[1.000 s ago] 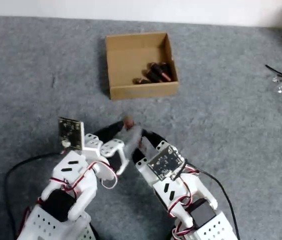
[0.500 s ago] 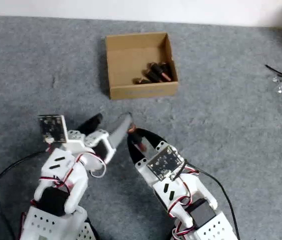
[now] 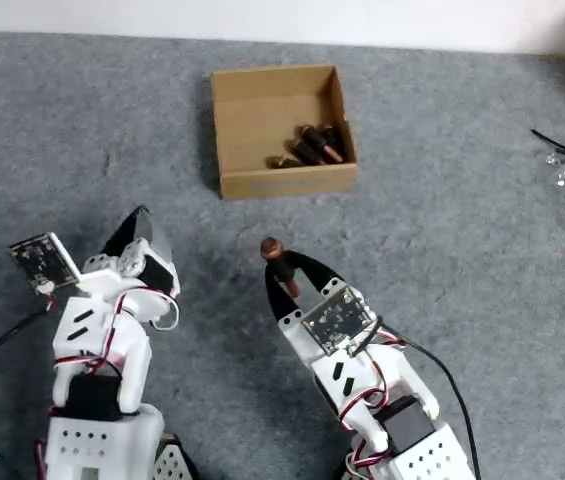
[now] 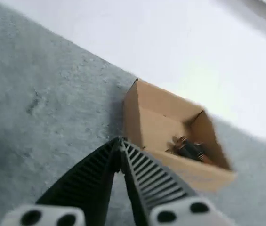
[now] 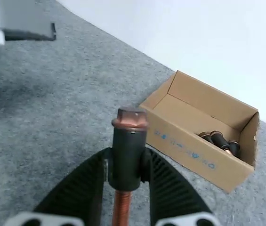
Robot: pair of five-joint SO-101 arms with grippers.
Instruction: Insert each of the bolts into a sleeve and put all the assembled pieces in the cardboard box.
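Grey counter (image 3: pixel 462 300), from left: left fingers (image 4: pixel 100 167) closed and empty, now pulled back to the side; right fingers (image 5: pixel 88 181) clamping black sleeve (image 5: pixel 125 153) with copper bolt (image 5: pixel 131 120) seated, just short of cardboard box (image 3: pixel 272 182); boxing probably next.

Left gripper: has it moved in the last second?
Yes. The left gripper has swung leftward in the high view, away from the right gripper holding the sleeved bolt, farther from the cardboard box.

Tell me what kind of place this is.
Likely a robotics test bench: a grey felt-like mat forms the work surface, a plain white wall backs it, and the right gripper holds a sleeved bolt near a cardboard box of assembled pieces.
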